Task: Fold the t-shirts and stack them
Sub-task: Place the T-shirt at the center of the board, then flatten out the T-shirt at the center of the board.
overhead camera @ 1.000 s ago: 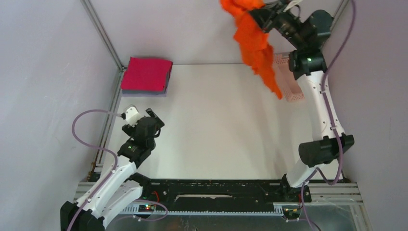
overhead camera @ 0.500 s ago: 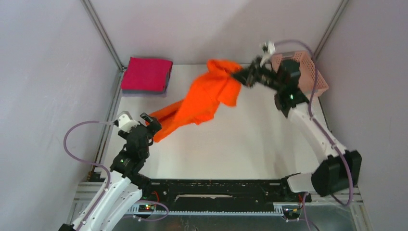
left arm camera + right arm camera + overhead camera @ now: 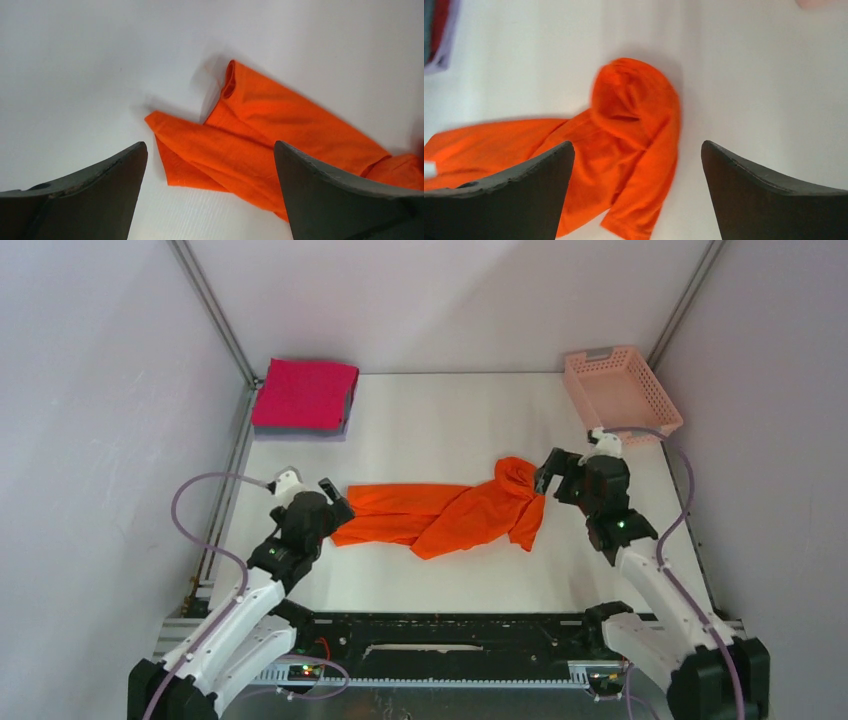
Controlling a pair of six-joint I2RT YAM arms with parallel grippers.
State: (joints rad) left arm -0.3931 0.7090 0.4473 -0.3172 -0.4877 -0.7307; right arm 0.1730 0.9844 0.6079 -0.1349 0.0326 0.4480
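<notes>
Orange tee (image 3: 440, 515) lies btwn left claw (image 3: 338, 502) & right claw (image 3: 548, 478), neither gripping.

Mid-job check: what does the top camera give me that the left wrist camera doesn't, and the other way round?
Only the top view: the whole orange tee stretched left to right, the folded pink-on-grey stack at the far-left corner, the basket far right, and the right gripper open beside the tee's bunched right end. Only the left wrist: close detail of the tee's left end, with a tubular opening, framed by the left gripper. Both: the tee lying loose on the white table, left gripper open.
</notes>
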